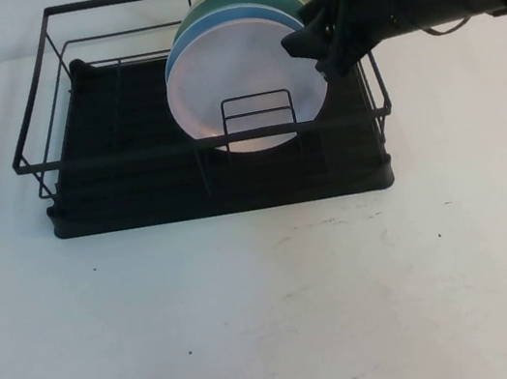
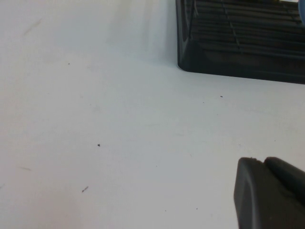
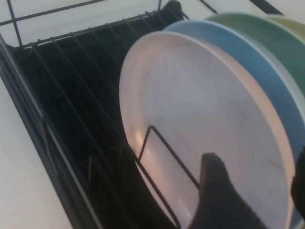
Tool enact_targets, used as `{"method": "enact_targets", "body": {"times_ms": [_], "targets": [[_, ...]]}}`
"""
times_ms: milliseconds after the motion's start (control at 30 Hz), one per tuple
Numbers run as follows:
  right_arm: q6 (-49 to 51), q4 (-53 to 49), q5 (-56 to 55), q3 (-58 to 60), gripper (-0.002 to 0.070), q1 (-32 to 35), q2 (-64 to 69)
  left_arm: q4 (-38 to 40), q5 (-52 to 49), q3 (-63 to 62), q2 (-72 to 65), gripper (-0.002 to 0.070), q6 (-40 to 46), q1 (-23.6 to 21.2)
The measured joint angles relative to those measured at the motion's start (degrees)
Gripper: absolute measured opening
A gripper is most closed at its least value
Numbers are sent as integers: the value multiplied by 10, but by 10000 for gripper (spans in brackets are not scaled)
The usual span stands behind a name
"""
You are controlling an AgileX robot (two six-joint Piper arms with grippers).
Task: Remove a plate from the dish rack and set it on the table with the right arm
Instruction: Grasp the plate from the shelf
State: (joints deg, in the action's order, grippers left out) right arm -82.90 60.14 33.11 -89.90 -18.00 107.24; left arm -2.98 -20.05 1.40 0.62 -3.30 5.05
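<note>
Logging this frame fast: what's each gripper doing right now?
Left gripper: low over the table, apart from the dish rack; closed, still, holding nothing.
Right gripper: open, fingers straddling the pink plate rim, not clamped.

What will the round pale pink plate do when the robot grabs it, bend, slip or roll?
The round pale pink plastic plate looks stiff, so it probably won't bend. Its smooth surface may slip between the open right gripper fingers, one either side of its rim. Standing on edge in the black wire dish rack, it could roll if freed. The left gripper hovers over the table.
</note>
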Motion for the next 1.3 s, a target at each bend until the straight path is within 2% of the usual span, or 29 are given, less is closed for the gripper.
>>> {"method": "enact_targets", "body": {"times_ms": [567, 933, 1300], "targets": [[-34, 1, 0, -79, 301, -15, 82, 0, 0, 0, 0, -6, 0, 0], [-47, -1, 25, -104, 300, -16, 85, 0, 0, 0, 0, -6, 0, 0], [-37, -46, 51, -135, 300, -16, 85, 0, 0, 0, 0, -6, 0, 0]]}}
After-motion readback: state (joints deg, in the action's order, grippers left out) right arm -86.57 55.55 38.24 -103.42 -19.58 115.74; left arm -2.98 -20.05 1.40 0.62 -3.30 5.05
